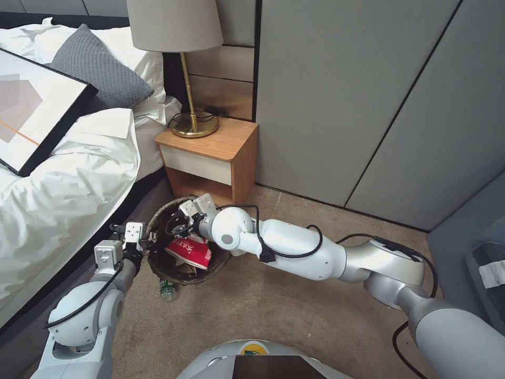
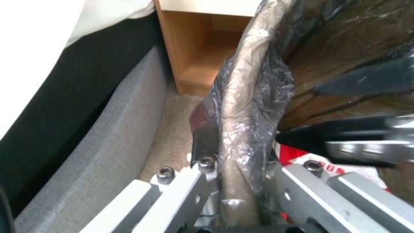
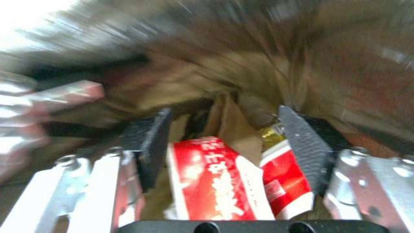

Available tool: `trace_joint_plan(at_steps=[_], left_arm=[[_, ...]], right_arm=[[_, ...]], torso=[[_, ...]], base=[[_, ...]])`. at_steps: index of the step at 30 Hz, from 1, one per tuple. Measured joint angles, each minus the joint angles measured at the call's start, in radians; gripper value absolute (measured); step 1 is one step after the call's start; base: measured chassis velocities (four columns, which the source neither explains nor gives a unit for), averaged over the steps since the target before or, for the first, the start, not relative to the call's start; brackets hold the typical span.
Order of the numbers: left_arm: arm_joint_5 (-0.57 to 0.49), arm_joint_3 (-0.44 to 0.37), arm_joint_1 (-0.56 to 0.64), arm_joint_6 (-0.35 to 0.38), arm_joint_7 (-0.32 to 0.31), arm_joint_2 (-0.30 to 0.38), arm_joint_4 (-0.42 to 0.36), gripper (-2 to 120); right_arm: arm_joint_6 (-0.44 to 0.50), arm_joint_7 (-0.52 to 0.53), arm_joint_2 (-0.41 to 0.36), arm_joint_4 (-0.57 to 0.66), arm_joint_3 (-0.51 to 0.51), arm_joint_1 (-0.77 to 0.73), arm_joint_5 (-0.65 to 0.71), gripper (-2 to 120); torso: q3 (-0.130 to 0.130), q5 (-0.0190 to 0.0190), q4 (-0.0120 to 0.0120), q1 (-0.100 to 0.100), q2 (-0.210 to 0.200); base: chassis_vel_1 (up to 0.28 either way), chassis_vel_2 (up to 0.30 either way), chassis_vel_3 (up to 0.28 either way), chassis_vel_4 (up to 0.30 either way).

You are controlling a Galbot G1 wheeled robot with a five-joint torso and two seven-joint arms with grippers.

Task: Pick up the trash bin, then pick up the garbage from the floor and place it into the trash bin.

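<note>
Closest to the head camera, at the bottom of the frame, sits the robot's own base, and from there I read across from the left.

At the lower left the left arm rises to the left gripper (image 1: 144, 243), which is clamped on the left edge of the trash bin (image 1: 158, 260). In the left wrist view its jaws stand either side of the bag-covered rim (image 2: 245, 106), so I judge the bin is held, whether or not it is lifted clear of the floor (image 1: 294, 310); I cannot tell that from here. The bin sits left of centre in the head view, just in front of the wooden nightstand (image 1: 215, 158) and beside the bed (image 1: 63, 189).

Inside the bin lies a crumpled red-and-white wrapper (image 1: 188, 251), with brown paper under it. Over the bin's mouth, a little right of that, hangs the right gripper (image 1: 185, 221), its arm stretching away to the lower right. In the right wrist view the pads (image 3: 148, 139) stand apart with the wrapper (image 3: 215, 181) below and between them, not pinched as far as I can see, so it looks spread and empty over the bin.

My reading: the bin is held and at least some garbage is in. What is left shows just below the bin in the head view: a small plastic bottle (image 1: 167, 289) with a green label lying on the carpet, touching or nearly touching the bin's base. No other litter shows on the carpet around it.
</note>
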Motion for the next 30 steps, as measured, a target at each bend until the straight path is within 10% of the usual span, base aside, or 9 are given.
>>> trace_joint_plan(at_steps=[10,30], left_arm=[[0.002,0.002,-0.014,0.000,0.000,-0.003,0.014,0],[0.002,-0.011,-0.016,0.000,0.001,0.006,0.014,0]], right_arm=[[-0.009,0.117,-0.053,0.189,0.022,0.068,0.164,99],[-0.013,0.058,-0.428,0.501,0.471,0.000,0.119,100]], torso=[[0.000,0.0000,0.0001,0.000,0.000],[0.000,0.0001,0.0000,0.000,0.000]], base=[[0.000,0.000,0.000,0.000],[0.000,0.000,0.000,0.000]])
